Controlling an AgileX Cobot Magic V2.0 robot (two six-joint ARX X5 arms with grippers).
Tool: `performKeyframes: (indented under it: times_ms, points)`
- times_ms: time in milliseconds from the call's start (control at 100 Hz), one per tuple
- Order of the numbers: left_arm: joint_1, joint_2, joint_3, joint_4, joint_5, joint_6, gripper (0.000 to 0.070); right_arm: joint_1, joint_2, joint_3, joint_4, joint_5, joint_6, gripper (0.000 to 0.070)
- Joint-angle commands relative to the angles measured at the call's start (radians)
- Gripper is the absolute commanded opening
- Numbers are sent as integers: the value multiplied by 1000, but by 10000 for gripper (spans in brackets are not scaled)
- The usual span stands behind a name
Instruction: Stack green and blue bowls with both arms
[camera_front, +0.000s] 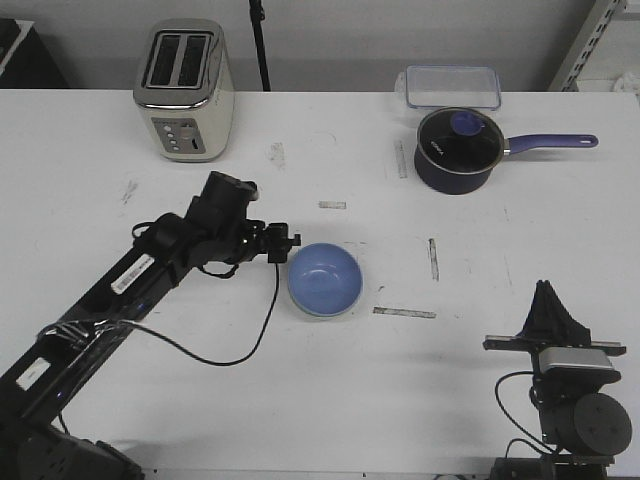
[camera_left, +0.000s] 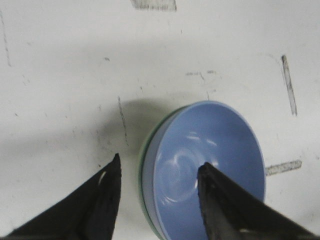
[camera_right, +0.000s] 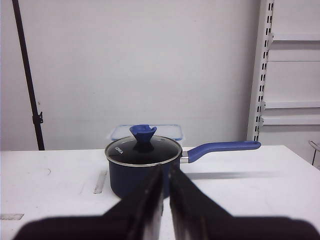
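Beyond the open left hand's (camera_left: 157, 192) fingers, the blue bowl's (camera_left: 210, 165) rim.

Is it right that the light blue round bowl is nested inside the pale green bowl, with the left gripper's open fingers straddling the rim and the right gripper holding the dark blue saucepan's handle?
Not quite. The right gripper holds nothing; the front view shows it low at the table's near edge, far from the dark blue saucepan, fingers nearly together. The nesting stands: in the left wrist view the light blue round bowl sits inside the pale green bowl, but the left gripper is above the bowls, not straddling the rim.
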Motion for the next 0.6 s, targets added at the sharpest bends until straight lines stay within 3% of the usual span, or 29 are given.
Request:
performKeyframes:
  times_ms: [0,140,290,440,590]
  points:
    - [17,-47,-65,99,-14,11,274,0,-2,2,10,0,10,14]
    - [79,-192,-240,293,-43,72,177,0,-2,2,10,0,10,14]
    - [161,-341,-410,450,-56,171,28,0,-2,2,10,0,10,14]
    - [262,-473,-546,573,-57,240,0,0,-2,2,10,0,10,14]
    - [372,-589,-658,664,-58,374,0,0,-2,2,10,0,10,14]
